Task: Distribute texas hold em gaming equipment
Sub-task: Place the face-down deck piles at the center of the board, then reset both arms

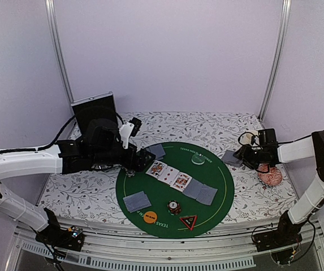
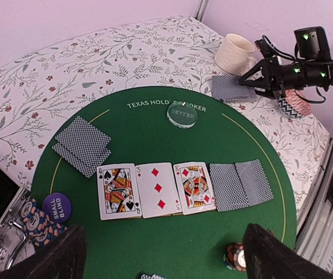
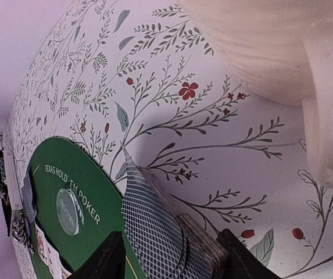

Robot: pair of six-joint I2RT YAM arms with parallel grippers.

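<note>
The green round poker mat [image 1: 218,195] holds three face-up cards [image 2: 154,189] in a row, with two face-down cards [image 2: 240,184] beside them. Another face-down pair [image 2: 82,144] lies at the mat's left and one more pair [image 1: 137,201] near its front. A clear dealer disc [image 2: 183,112], a chip stack [image 1: 174,207], an orange disc [image 1: 150,215] and a red-edged triangle [image 1: 188,221] sit on the mat. My left gripper [image 2: 163,261] hovers open over the mat's left side, holding nothing. My right gripper [image 3: 171,235] stands open, its fingers either side of the card deck [image 3: 166,232], whose top card bows upward.
A white mug [image 2: 234,52] stands just behind the deck. A round red-patterned object lies right of the mat, under the right arm. A purple small-blind disc [image 2: 57,206] and more chips [image 2: 35,218] sit by the mat's left edge. A dark box [image 1: 95,111] stands back left.
</note>
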